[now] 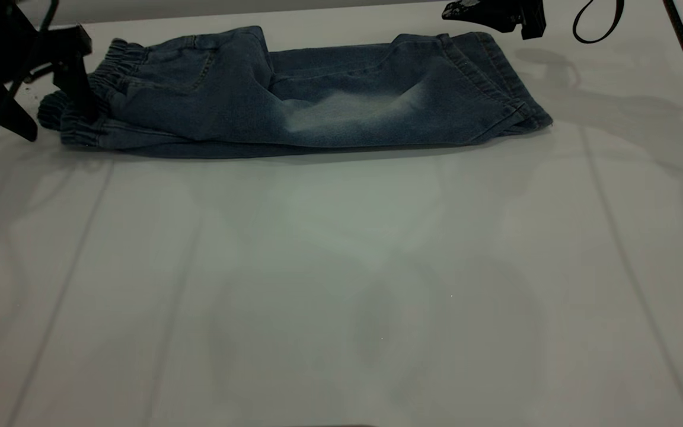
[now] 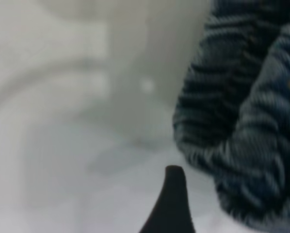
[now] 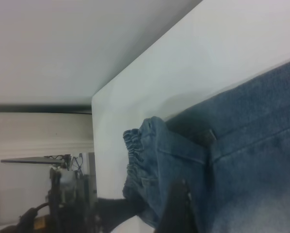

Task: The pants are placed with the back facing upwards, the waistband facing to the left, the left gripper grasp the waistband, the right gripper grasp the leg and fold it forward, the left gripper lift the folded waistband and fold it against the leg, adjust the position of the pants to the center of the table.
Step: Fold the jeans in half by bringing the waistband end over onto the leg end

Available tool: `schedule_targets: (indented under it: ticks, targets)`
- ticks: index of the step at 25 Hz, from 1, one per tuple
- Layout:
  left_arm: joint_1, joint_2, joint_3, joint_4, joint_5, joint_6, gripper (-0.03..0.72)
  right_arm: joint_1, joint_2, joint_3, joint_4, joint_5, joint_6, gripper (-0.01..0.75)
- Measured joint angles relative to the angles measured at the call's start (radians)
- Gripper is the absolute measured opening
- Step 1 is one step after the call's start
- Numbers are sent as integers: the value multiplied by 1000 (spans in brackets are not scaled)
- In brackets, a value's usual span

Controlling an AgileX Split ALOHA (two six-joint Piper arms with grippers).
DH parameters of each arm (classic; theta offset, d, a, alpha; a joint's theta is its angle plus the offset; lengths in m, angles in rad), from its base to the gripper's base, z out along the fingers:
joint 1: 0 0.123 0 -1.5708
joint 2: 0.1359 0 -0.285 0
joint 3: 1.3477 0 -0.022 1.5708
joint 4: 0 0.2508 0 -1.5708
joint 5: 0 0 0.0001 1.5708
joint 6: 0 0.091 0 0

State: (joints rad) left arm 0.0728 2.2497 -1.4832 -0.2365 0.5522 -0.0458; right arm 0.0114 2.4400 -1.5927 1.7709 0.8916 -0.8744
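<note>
Pants point(image 1: 294, 101) of dark blue denim are laid lengthwise along the far part of the white table point(image 1: 341, 284), already doubled over so that one leg lies on the other. The elastic waistband point(image 1: 80, 107) is turned to the left, and the hemmed leg ends point(image 1: 513, 89) are turned to the right. A pale, faded patch is seen on the upper layer near the middle of the fabric.

The left gripper point(image 1: 74, 83) is placed at the waistband end, with one dark finger set down against the gathered elastic. In the left wrist view the ribbed waistband point(image 2: 242, 121) is seen close up beside one black fingertip point(image 2: 171, 204), with bare table on the other side of it. It cannot be told whether the cloth is pinched or the fingers are spread, since only one finger is shown clearly.

The right gripper point(image 1: 495, 15) is held above the cloth near the leg ends, touching nothing. How its fingers stand cannot be told. In the right wrist view the waistband point(image 3: 135, 165) is seen far off, with the left arm's dark finger point(image 3: 179, 208) upon it.
</note>
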Motion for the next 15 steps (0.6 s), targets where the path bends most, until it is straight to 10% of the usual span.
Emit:
schedule_targets:
  ticks: [7, 15]
  targets:
    - [-5, 45, 0, -44, -47, -2, 535, 7, 0, 0, -41, 13, 0, 496]
    - [-35, 38, -1, -47, -102, -10, 92, 140, 0, -60, -254, -76, 126, 475]
